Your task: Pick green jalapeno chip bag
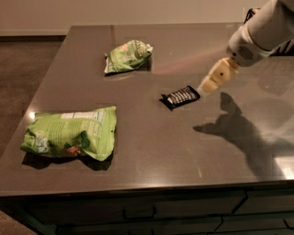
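The green jalapeno chip bag (127, 56) is the smaller, crinkled pale green bag lying at the far middle of the dark table (151, 151). The gripper (207, 86) is on the white arm coming in from the upper right. It hangs above the table just right of the small black wrapped bar (180, 97), well to the right of the jalapeno bag and nearer than it. Nothing is seen in the gripper.
A larger, brighter green bag with a white label panel (70, 134) lies at the near left. The arm's shadow (239, 133) falls on the table's right side. A dark object (250, 11) sits at the far right corner behind the arm.
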Available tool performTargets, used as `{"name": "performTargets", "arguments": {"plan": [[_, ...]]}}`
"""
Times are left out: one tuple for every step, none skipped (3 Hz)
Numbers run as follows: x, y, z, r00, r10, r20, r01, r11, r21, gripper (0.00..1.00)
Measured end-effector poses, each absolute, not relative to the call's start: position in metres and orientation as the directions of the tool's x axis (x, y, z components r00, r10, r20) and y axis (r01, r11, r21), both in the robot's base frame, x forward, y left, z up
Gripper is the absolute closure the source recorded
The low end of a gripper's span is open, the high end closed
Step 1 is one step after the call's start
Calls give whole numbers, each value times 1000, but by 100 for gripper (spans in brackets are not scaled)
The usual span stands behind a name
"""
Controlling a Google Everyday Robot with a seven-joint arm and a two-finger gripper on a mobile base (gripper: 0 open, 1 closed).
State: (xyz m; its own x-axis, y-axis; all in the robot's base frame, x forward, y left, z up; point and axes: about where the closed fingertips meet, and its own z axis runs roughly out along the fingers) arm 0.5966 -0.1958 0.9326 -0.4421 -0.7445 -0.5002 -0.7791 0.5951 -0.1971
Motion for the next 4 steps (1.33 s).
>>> {"name": "performTargets", "arguments": {"plan": [[647,-182,919,-491,-655,-574,-719,677,-159,0],[694,-164,907,-529,-585,-615,-674,730,-114,0],[738,-139,896,-558,-529,-640,-646,761,-66,0],[768,-108,889,-563,-497,-660,-648,761,-21,0]]}}
